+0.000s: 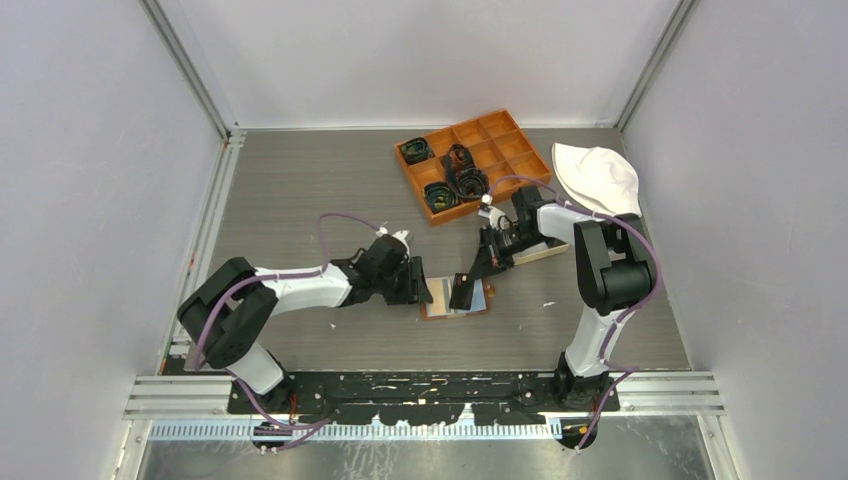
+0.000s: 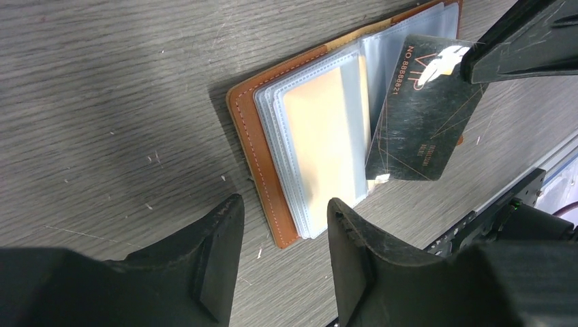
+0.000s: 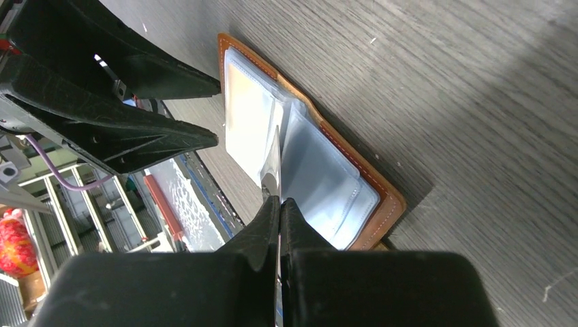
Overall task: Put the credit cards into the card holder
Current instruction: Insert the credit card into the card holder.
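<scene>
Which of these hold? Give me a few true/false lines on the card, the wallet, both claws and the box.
1. The brown leather card holder lies open on the grey table, its clear plastic sleeves facing up. True.
2. The right claw is shut on the black VIP card. True.
3. The left claw grips the holder's cover. False: its jaws stand open and hold nothing.
4. The black card sits fully inside a sleeve. False: most of it shows, tilted over the sleeves.
5. The orange compartment box is empty. False: dark coiled items fill several compartments.
</scene>
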`<state>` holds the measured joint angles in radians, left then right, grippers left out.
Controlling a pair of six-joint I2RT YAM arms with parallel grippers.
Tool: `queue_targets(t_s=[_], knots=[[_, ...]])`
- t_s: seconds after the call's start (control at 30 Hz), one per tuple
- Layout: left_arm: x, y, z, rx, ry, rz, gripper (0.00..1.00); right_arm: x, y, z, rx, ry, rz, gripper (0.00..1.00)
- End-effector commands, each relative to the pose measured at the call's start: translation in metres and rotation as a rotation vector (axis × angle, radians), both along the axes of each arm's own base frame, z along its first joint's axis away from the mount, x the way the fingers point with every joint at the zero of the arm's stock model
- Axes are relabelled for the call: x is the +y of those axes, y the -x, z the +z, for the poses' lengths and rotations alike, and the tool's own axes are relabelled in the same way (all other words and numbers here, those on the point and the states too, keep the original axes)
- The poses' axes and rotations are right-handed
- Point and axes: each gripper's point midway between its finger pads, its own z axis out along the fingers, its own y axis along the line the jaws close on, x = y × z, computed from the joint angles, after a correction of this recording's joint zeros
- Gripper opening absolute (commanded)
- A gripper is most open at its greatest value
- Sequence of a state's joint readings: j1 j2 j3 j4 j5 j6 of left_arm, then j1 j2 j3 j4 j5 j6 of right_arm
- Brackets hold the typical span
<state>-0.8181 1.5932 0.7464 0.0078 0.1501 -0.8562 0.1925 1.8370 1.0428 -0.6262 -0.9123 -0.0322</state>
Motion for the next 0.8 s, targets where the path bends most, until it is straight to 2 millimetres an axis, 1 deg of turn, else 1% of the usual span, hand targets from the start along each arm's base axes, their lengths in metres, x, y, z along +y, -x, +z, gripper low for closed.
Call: queue_targets(t_s=[0.0,0.37,0.53,0.77], knots=[[-0.003,-0.004,0.003,-0.010,-0.023,-0.017,0.48,-0.004,-0.017,0.016,-0.102,0.013,-0.013,0.01],[-0.002,-0.003,-0.001,0.001,-0.048,-0.031,0.43,-0.003,-0.028,0.026,-0.159,0.001,-0.030,0.01],[-0.002,-0.003,-0.001,0.004,-0.050,-0.035,0.42,-0.005,-0.031,0.022,-0.165,0.019,-0.037,0.01],[-0.005,-0.003,-0.002,0.012,-0.047,-0.042,0.40,-0.005,-0.037,0.022,-0.190,0.035,-0.042,0.01]])
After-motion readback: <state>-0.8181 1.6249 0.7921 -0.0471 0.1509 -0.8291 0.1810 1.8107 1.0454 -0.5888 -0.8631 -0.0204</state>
